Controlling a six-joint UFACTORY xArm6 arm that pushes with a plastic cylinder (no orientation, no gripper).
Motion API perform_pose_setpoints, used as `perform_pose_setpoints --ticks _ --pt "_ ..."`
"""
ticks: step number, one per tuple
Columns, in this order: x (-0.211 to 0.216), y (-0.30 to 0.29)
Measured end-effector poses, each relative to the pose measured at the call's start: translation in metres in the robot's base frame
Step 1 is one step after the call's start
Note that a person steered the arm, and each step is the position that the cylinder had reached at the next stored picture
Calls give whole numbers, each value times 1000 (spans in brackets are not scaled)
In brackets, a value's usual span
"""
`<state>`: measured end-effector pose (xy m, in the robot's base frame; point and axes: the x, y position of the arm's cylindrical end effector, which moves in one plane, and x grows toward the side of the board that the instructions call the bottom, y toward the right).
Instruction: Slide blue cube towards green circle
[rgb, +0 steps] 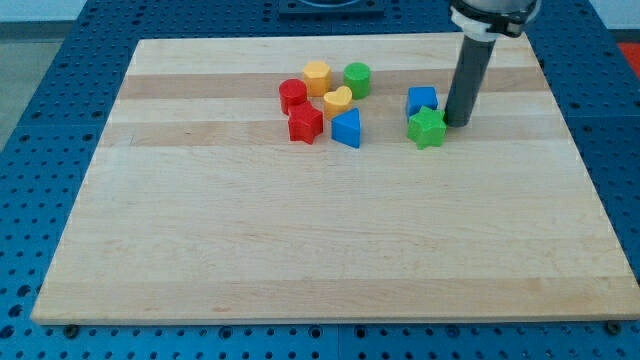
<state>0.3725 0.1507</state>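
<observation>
Blue cube (422, 100) sits at the tabletop's (300, 240) upper right, touching the green star (427, 128) just below it. My tip (458, 123) is just right of both (rod only, no claw to open or shut). Green circle (357, 79) lies to the cube's left, w/ yellow hexagon (317, 76), yellow heart (338, 101), red cylinder (293, 95), red star (305, 124), blue triangle (346, 128).

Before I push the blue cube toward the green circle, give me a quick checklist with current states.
1. My tip in view: ok.
2. Tip on the far side of the blue cube from the green circle: ok, it sits to the cube's right.
3. Tip lined up behind the cube: not ok, it is lower, beside the green star.
4. Tip touching the star: cannot tell.
5. Straight path from cube to circle: ok, no block between.
</observation>
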Motion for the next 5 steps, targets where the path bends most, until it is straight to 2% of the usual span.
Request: perform_pose_setpoints --ticks 2,4,5 --pt "0 -28" --pt "-1 20" --pt "-7 23"
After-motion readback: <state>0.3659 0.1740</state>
